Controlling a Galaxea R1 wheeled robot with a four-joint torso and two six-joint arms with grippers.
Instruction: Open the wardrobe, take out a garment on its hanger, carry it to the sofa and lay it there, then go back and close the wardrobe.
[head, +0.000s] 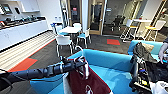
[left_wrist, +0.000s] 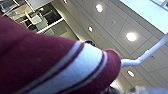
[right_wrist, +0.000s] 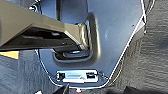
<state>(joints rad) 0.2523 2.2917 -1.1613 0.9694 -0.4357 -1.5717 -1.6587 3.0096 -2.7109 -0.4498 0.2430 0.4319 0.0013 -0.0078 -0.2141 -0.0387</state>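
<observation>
My left arm reaches in from the left, and my left gripper (head: 80, 62) is shut on the white hanger (head: 86, 68), whose hook (head: 79, 48) sticks up above it. The garment (head: 86, 83), dark red with a white edge, hangs from the hanger over the seat of the bright blue sofa (head: 110, 66). In the left wrist view the garment's striped red and white collar (left_wrist: 75, 67) looms close, with the hanger's white rod (left_wrist: 147, 55) beyond it under the ceiling. My right arm (head: 140, 75) hangs low at the right, over grey carpet (right_wrist: 152, 62).
A white table (head: 70, 30) with white chairs (head: 63, 41) stands behind the sofa. A kitchen counter (head: 22, 30) runs along the left wall. High tables with stools (head: 140, 25) stand at the back right. A person's hand (head: 162, 51) shows at the right edge.
</observation>
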